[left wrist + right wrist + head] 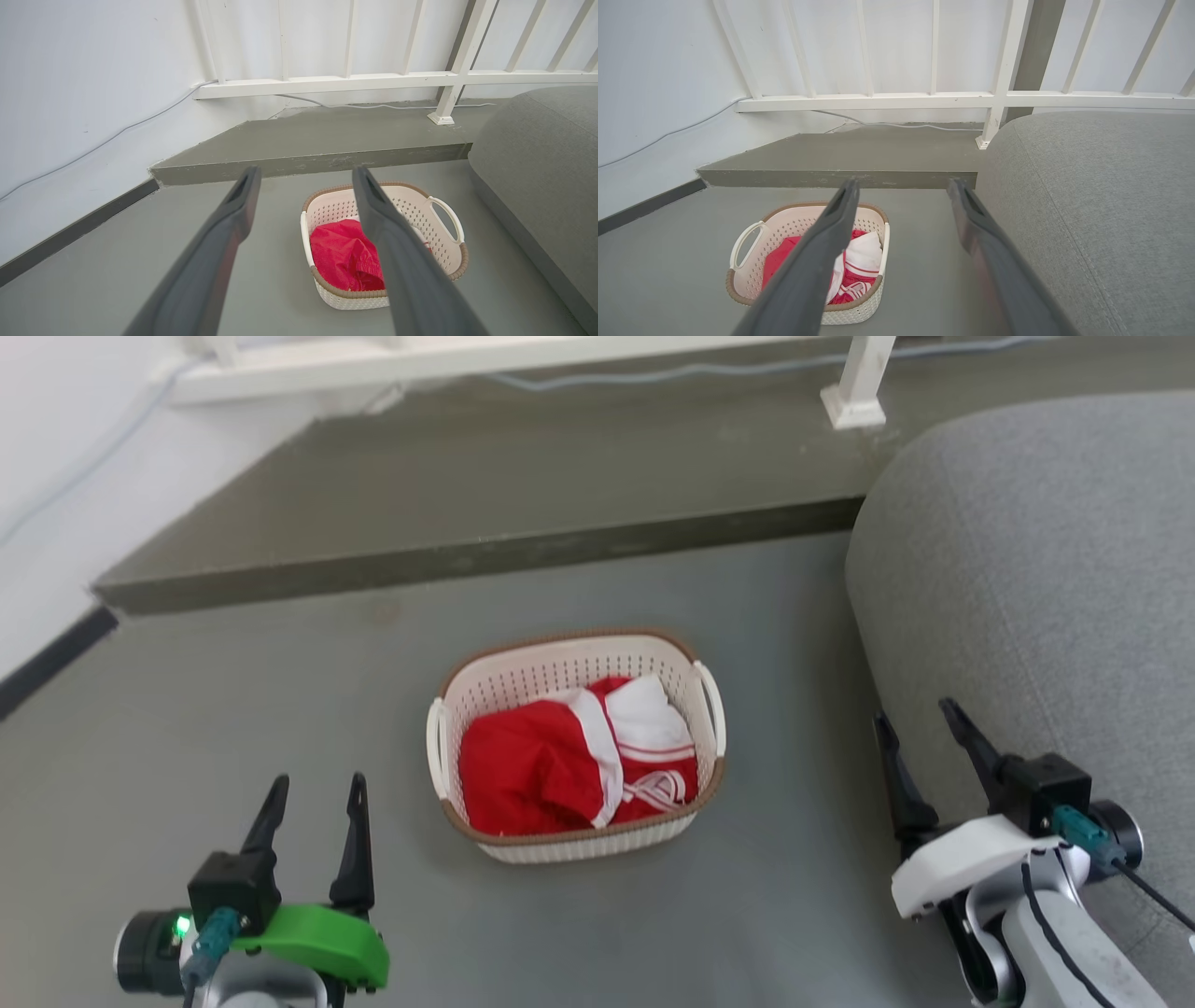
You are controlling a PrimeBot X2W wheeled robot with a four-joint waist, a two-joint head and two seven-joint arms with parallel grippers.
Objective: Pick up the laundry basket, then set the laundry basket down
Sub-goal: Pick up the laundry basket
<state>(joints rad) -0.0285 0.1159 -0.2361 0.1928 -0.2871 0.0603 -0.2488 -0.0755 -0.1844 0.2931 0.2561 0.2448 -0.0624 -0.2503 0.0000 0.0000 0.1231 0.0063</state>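
Waiting at start: laundry basket (576,747) sits on floor (280,728), ungrasped; left gripper (316,788) and right gripper (920,723) both spread, empty.

Grey floor (280,728), laundry basket (560,677) (upright), grey sofa (1027,569)

Bright, even, diffuse light in all three views, no glare; the white wall (93,70) runs near blown-out. Only a faint soft shadow at the base of the laundry basket (579,847) on the grey floor (233,728). In the wrist views the railing (878,100) bars splay with wide-angle distortion, and the fingers (210,261) of the left gripper (306,169) and the fingers (808,270) of the right gripper (903,180) go soft close to the lens.
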